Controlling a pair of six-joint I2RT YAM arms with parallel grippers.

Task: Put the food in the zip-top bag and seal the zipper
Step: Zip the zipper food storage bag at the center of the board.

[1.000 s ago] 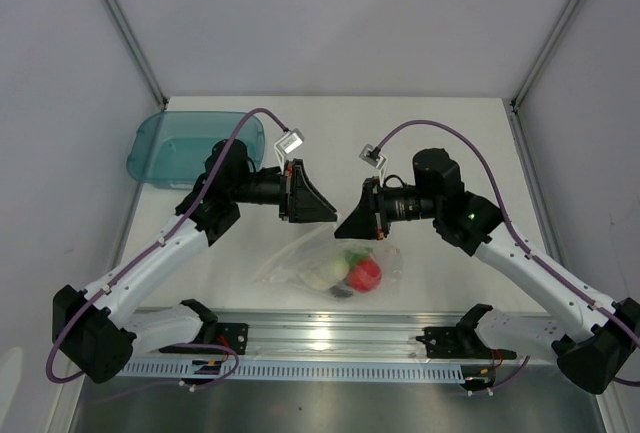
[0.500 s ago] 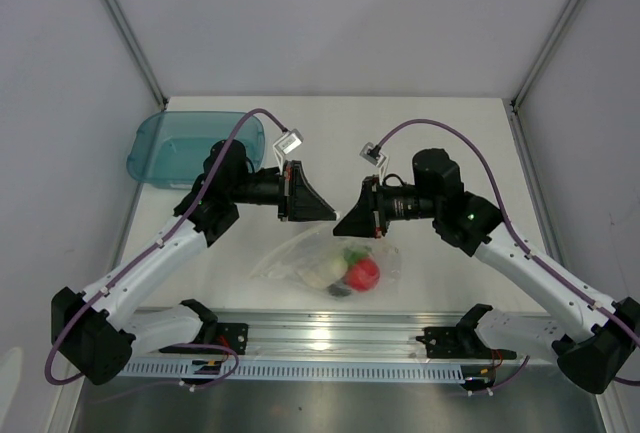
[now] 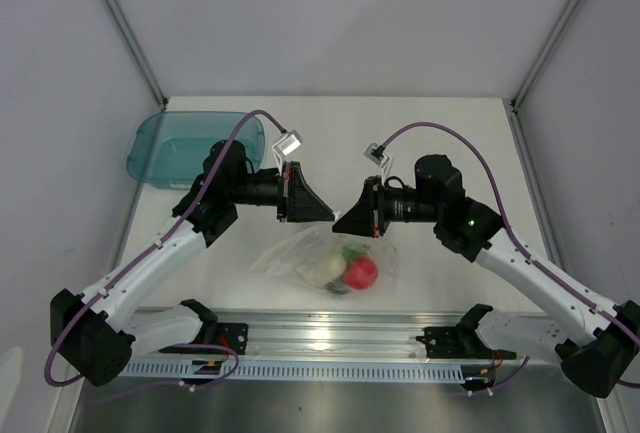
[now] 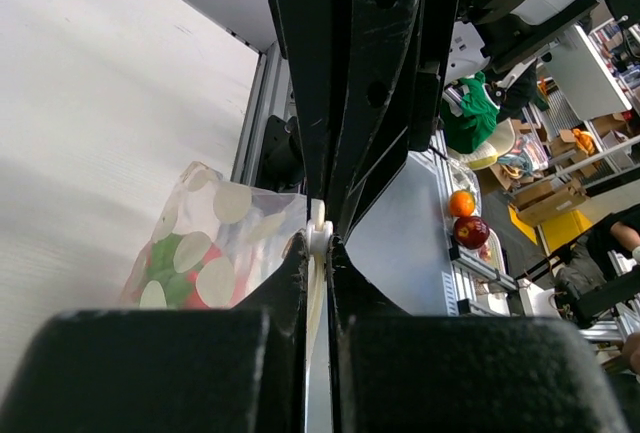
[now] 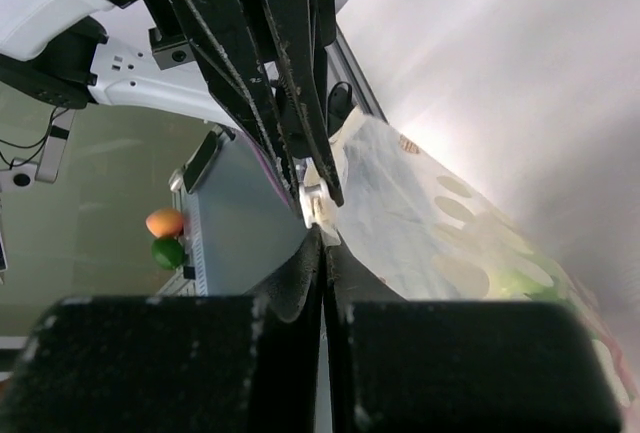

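The clear zip-top bag (image 3: pixel 318 253) hangs between my two grippers, just above the table. Inside it sit the red tomato ball (image 3: pixel 361 272), the white radish (image 3: pixel 326 270) and the dark round piece (image 3: pixel 340 290). My left gripper (image 3: pixel 328 215) is shut on the zipper's white end piece (image 4: pixel 320 235) at the bag's top edge. My right gripper (image 3: pixel 341 225) is shut on the zipper strip (image 5: pixel 322 221) right beside it, tip to tip. The spotted bag shows in the left wrist view (image 4: pixel 215 243) and the right wrist view (image 5: pixel 430 223).
The translucent teal tray (image 3: pixel 190 143) stands at the back left, behind the left arm. A metal rail (image 3: pixel 320 335) runs along the near edge below the bag. White enclosure walls stand on both sides.
The right arm's wrist has shifted slightly to the right. Both grippers stay shut at the bag's top edge, and the bag has drifted a little to the left.
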